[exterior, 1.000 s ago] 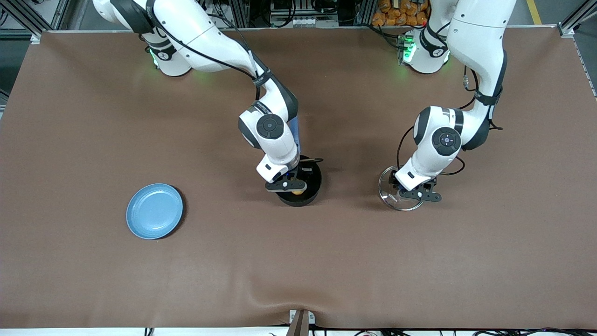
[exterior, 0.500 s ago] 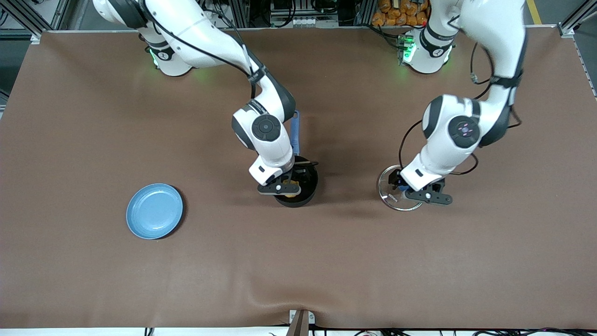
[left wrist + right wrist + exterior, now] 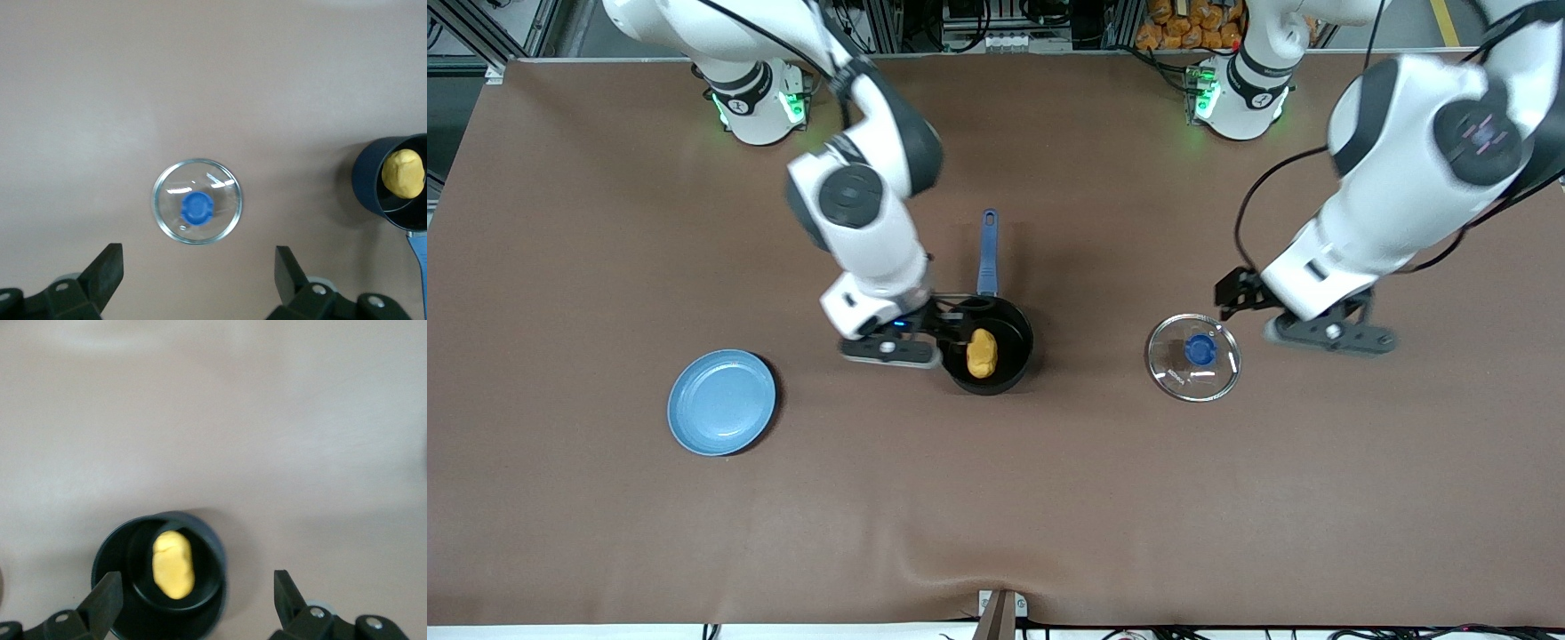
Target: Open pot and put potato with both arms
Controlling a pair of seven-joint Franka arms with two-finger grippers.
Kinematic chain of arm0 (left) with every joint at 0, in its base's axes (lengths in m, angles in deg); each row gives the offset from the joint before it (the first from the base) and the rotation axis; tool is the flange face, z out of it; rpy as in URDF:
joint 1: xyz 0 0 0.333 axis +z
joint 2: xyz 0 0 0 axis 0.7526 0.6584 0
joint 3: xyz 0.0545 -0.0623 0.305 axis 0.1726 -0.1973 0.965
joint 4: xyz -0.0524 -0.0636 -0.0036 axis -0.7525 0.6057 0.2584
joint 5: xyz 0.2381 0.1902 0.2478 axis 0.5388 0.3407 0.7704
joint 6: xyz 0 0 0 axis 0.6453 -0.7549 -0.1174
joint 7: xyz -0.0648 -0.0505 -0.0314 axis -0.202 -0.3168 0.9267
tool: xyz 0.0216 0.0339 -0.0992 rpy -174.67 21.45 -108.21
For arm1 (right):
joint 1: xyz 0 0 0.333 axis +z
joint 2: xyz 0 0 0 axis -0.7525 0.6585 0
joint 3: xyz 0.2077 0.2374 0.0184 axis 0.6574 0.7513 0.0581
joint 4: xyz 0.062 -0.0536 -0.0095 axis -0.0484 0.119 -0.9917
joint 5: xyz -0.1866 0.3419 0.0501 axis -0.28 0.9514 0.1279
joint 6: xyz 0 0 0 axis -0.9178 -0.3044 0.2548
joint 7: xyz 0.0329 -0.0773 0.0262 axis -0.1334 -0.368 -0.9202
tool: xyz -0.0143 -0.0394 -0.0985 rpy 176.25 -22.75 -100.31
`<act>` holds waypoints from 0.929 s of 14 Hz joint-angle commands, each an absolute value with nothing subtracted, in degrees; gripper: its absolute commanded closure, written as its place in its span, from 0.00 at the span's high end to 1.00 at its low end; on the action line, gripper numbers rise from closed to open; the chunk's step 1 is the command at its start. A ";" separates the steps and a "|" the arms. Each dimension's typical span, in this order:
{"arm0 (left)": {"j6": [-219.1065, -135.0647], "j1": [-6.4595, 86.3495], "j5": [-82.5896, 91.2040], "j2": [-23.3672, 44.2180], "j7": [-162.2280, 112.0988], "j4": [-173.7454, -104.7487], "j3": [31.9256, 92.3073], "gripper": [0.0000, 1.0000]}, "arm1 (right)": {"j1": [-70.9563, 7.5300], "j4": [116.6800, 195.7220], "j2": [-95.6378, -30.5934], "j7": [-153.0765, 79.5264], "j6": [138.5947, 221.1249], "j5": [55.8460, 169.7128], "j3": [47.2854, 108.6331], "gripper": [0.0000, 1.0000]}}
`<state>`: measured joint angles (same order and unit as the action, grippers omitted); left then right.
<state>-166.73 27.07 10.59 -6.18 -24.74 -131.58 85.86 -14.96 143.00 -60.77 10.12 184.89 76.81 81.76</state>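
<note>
Mid-table, roughly centred between the long edges, sits the pot (image 3: 991, 352), open, handle pointing at the robots' edge. Largest to smallest: table (image 3: 605, 533), two arms, plate (image 3: 721, 402), pot, lid (image 3: 1193, 357), potato (image 3: 982, 352).

Right gripper (image 3: 911, 342) hangs over the table just beside the pot's rim, on the side toward the plate, jaws spread wide and empty per the right wrist view. Left gripper (image 3: 1303, 322) is up over the table beside the lid, toward the left arm's end; jaws spread, nothing held.

Plate lies toward the right arm's end, slightly nearer the front edge than the pot, bare. Lid, clear glass with blue knob, rests flat on the table, well apart from the pot toward the left arm's end.

Potato lies inside the pot on its floor, clear of both grippers.

Judgement: both steps look done, lid off and potato in. What's left is retreat. Next move calls for both arms lifting clear without clipping the pot rim or the lid.
</note>
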 commanded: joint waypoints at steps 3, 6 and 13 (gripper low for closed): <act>-165.48 43.86 14.26 -11.94 -23.87 -131.91 69.49 1.00 | -25.49 142.79 -68.99 -3.67 174.39 75.84 82.62 1.00; -165.57 50.55 17.51 -11.86 -23.87 -131.56 62.97 1.00 | -32.35 141.91 -71.45 -11.41 166.74 75.76 82.53 1.00; -165.74 50.67 17.69 -10.01 -23.61 -128.30 62.42 1.00 | -44.76 142.43 -77.61 -29.35 162.15 75.76 82.53 1.00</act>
<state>-166.23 50.22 16.15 -10.62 -24.70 -130.59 63.14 -42.72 141.54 -74.95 -25.88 163.24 76.63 81.28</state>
